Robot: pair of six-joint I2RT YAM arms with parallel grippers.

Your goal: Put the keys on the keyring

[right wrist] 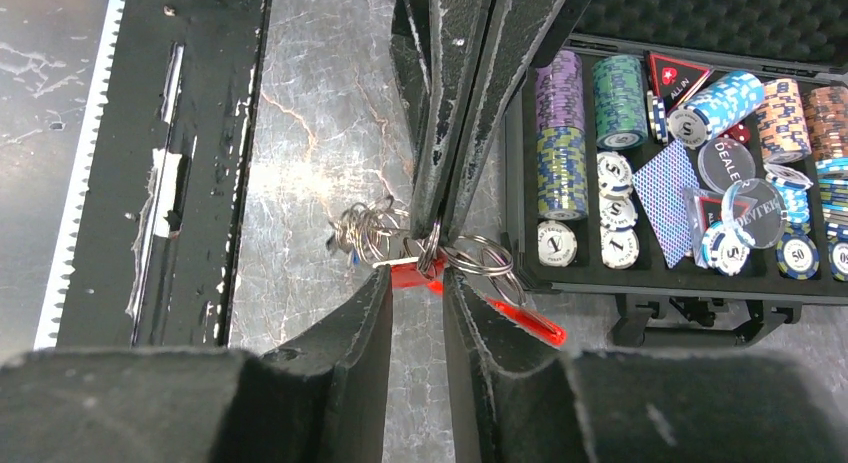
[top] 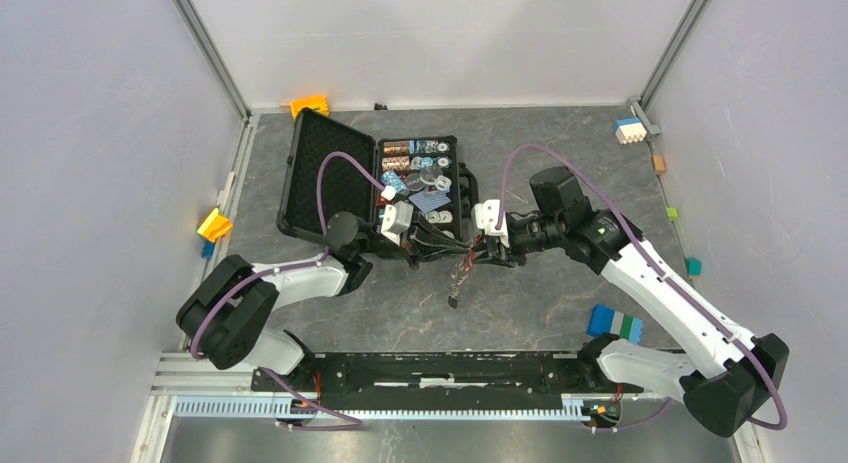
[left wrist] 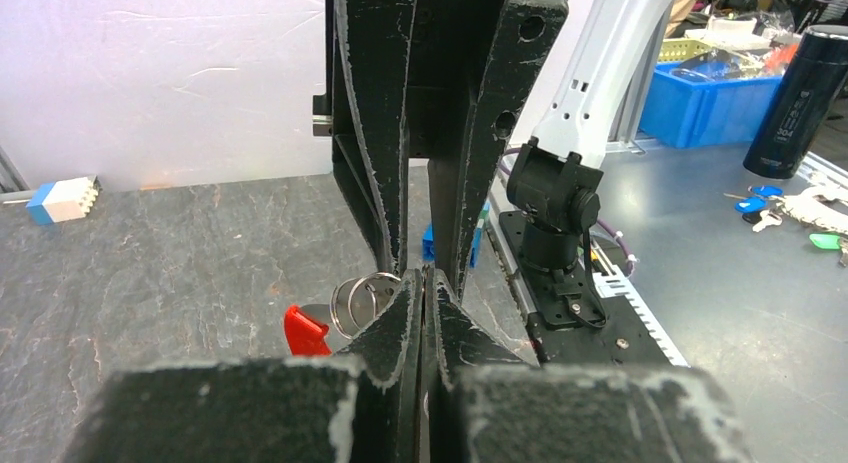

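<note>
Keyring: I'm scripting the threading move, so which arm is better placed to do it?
Right, probably: the right gripper is nearly shut, closing on the keyring's rings; the left gripper is shut on the keyring, steadying it.

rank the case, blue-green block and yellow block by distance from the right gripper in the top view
1. case, just behind and left of the right gripper
2. blue-green block, near right, by the arm
3. yellow block, far left edge
</note>
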